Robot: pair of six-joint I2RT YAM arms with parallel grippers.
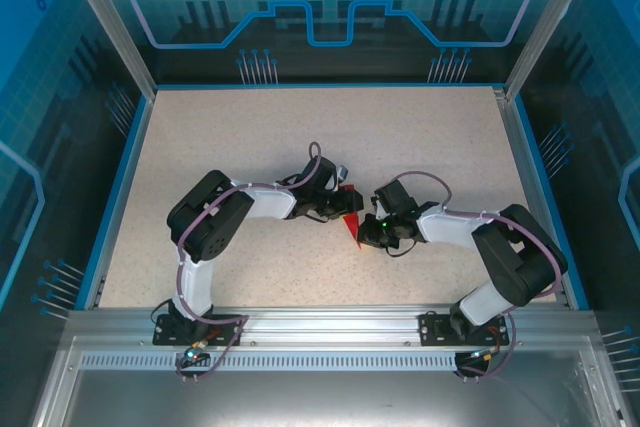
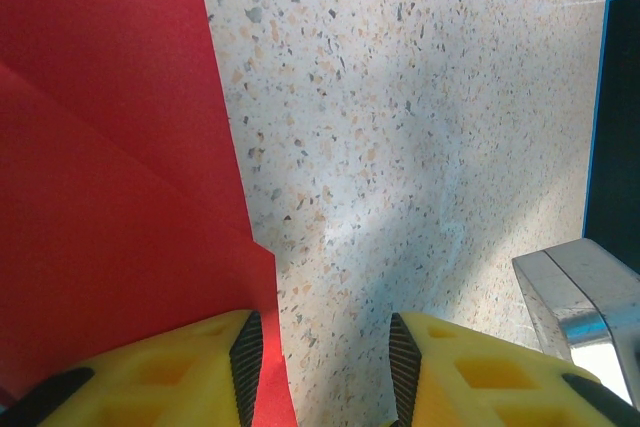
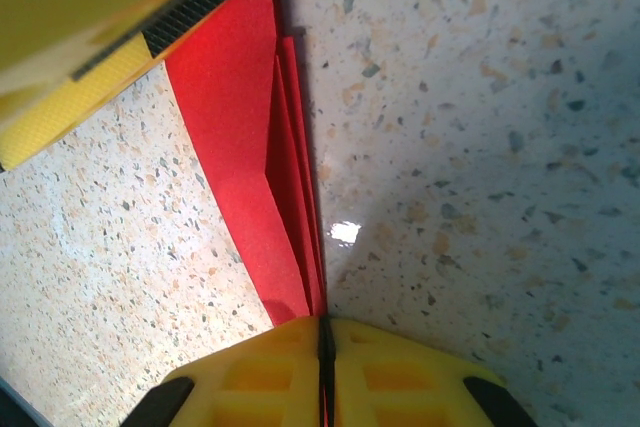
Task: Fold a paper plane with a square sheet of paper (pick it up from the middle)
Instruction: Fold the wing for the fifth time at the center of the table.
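The square sheet of paper (image 1: 350,210) is bright red and folded into layered flaps, lying mid-table between both arms. My right gripper (image 3: 322,332) is shut on its folded edge, and the red layers (image 3: 250,147) run up and away from the closed jaws. My left gripper (image 2: 325,357) is open with bare table between its pads. Its left finger (image 2: 170,372) lies over the edge of the red paper (image 2: 110,197). That yellow finger (image 3: 100,27) also shows in the right wrist view, against the paper's far end. From above, the left gripper (image 1: 335,204) and right gripper (image 1: 363,232) nearly meet.
The speckled table (image 1: 300,137) has a blue rim (image 2: 612,147) and an aluminium rail (image 1: 320,322) along the near edge. A silver metal part (image 2: 585,297) lies close to the left gripper's right finger. Open tabletop lies to the far side and both sides.
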